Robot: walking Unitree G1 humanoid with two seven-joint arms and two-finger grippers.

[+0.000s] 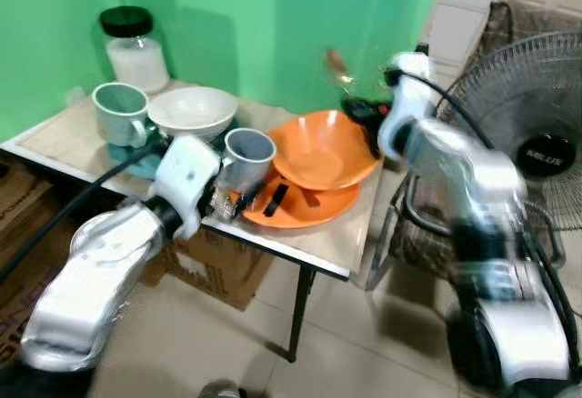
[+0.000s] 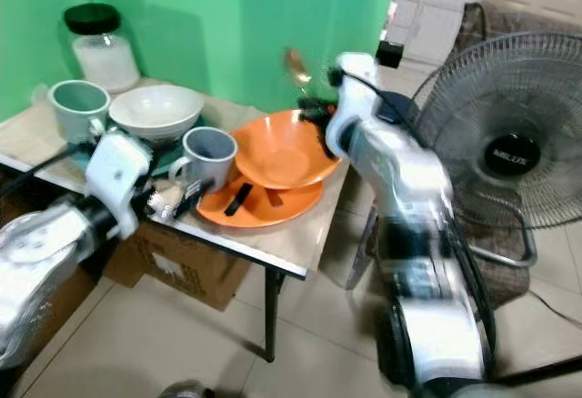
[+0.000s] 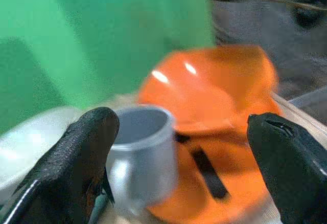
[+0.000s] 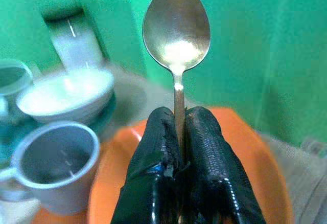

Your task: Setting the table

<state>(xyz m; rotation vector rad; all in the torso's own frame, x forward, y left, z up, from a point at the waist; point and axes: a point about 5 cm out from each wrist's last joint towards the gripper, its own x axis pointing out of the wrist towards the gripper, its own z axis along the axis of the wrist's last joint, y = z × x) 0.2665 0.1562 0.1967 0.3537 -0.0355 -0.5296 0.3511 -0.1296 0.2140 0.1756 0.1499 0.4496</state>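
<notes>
My right gripper (image 4: 180, 147) is shut on the handle of a metal spoon (image 4: 176, 27) and holds it upright above the orange bowl (image 1: 323, 148). The spoon (image 1: 336, 62) appears blurred against the green wall. That bowl rests on an orange plate (image 1: 309, 209) near the table's right end. A grey mug (image 1: 245, 157) stands at the plate's left edge. My left gripper (image 3: 184, 173) is open at the table's front edge, with the mug (image 3: 143, 152) between its fingers (image 3: 76, 168) but nearer one of them. One finger lies over the plate.
A white bowl (image 1: 193, 110), a pale green mug (image 1: 121, 112) and a black-lidded jar (image 1: 135, 48) stand at the table's left. A cardboard box (image 1: 218, 266) sits under the small table (image 1: 336, 253). To the right is a floor fan (image 1: 536, 144).
</notes>
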